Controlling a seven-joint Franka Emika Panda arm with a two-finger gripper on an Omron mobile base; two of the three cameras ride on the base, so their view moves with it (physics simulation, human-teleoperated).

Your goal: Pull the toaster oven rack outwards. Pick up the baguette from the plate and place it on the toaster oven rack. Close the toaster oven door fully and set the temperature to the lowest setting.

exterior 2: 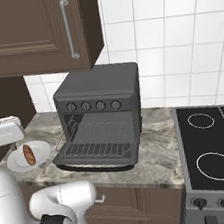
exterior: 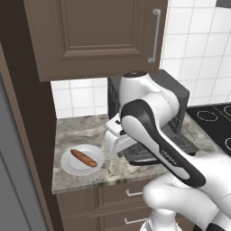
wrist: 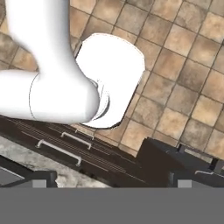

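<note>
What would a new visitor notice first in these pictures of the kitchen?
First the toaster oven at the middle of the marble counter, with the toaster oven door dropped open and the toaster oven rack drawn out over it. Next, the baguette lying on the plate to its left, near the counter's front edge. The black stovetop is on the right.

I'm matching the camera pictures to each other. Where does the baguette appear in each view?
Left base view: baguette lower left, on the plate.
Right base view: far left, mid-height, on the same plate, left of the open toaster oven door.
Hand view: floor tiles and drawer fronts.
Shared landmark: the toaster oven.
</note>
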